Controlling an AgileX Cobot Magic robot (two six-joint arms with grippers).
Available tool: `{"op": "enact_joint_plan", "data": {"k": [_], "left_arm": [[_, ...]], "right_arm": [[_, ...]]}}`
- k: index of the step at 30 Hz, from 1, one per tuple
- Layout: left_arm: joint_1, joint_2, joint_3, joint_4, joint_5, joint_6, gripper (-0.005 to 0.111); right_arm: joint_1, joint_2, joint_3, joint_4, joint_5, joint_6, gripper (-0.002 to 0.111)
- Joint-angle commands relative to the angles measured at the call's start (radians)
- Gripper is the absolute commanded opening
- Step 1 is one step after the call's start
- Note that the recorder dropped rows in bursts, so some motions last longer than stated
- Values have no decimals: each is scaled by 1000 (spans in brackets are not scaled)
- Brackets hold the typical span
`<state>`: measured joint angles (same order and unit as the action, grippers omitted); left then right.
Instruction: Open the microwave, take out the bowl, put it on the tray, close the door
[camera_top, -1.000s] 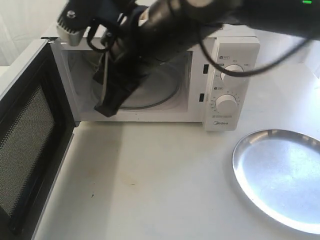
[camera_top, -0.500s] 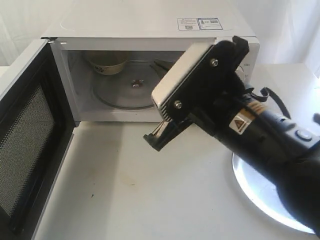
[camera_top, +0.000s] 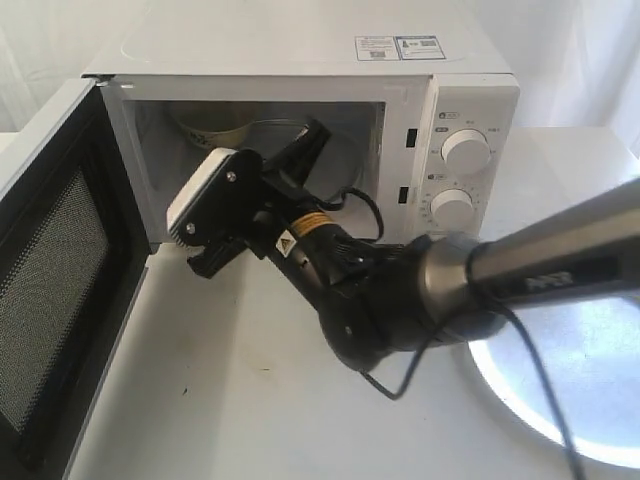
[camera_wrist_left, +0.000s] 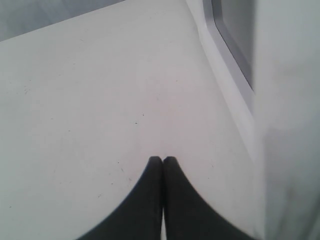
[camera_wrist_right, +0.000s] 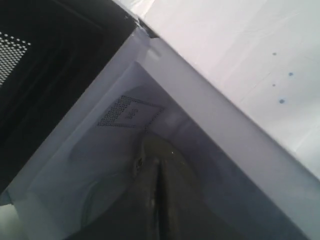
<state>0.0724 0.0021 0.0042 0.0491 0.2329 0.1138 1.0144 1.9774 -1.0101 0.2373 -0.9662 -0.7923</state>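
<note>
We see the white tabletop (camera_top: 300, 400) carrying the microwave (camera_top: 300, 45). Its door (camera_top: 50, 290) is swung wide open to the left with the mesh inner face showing, so we judge the first step done. The tray (camera_top: 590, 380) lies on the tabletop to the right of the microwave, partly behind the right arm (camera_top: 420, 290), and the part we can see carries no bowl. That arm reaches across from the right into the oven's mouth. The bowl (camera_top: 212, 125) sits inside, at the back left of the cavity, not lifted. The right pincer (camera_top: 312, 135) points into the cavity straight at the bowl, fingers pressed together and holding nothing; we cannot tell whether it touches the bowl. The left pincer (camera_wrist_left: 162, 160) hangs over the tabletop beside the door, fingers likewise together and empty. By our reckoning three steps remain: grasping the bowl and drawing it out, setting it on the tray, and shutting the door.
</note>
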Motion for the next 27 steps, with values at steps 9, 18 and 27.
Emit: {"op": "enact_joint_plan", "data": {"k": [9, 18, 27], "left_arm": [[-4, -2, -4, -5, 0, -5, 0], [-4, -2, -4, -5, 0, -5, 0], [-4, -2, -4, -5, 0, -5, 0]], "right_arm": [[-108, 305, -421, 72, 145, 30, 0], [-144, 438, -690, -61, 429, 27, 0], [-171, 512, -837, -72, 507, -5, 6]]}}
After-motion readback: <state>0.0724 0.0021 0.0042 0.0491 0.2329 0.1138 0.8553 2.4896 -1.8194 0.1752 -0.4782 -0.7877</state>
